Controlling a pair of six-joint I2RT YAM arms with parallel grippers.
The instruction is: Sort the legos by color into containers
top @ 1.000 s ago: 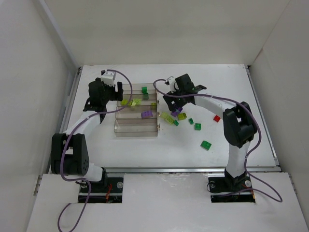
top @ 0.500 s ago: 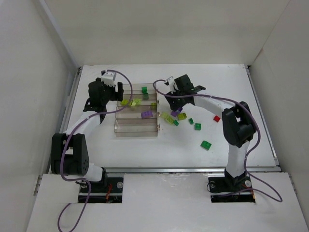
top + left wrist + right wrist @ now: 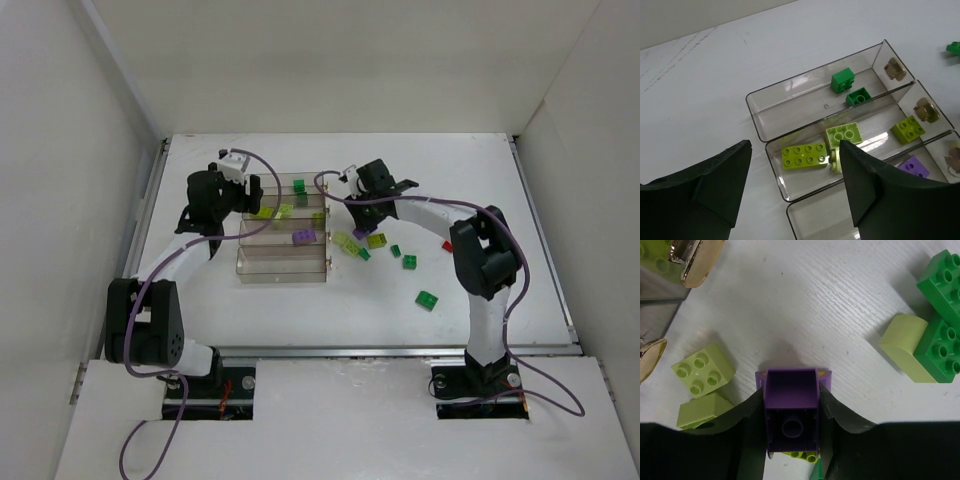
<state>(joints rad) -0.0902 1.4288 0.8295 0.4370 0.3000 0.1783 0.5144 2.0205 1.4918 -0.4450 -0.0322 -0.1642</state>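
The right gripper [image 3: 791, 407] is seen closed narrowly on a purple brick [image 3: 791, 387], its fingers pressed to both flanks. This is low over the table [image 3: 805, 300], just beside the right end of the tray [image 3: 282, 272]. Whether the brick is lifted clear of the surface cannot be told. A square, firm grip and a straight lift are advised, so that the yellow-green bricks [image 3: 702, 369] crowding its left side are not dragged along. The load is then best carried to the third bin [image 3: 268, 241] from the far side, where a second purple brick [image 3: 303, 237] lies. The left gripper [image 3: 795, 150] is held wide and empty over the tray. The finger contact is shown by the right wrist view alone. The red brick [image 3: 449, 245] and the whole route to the bin are shown only from overhead.
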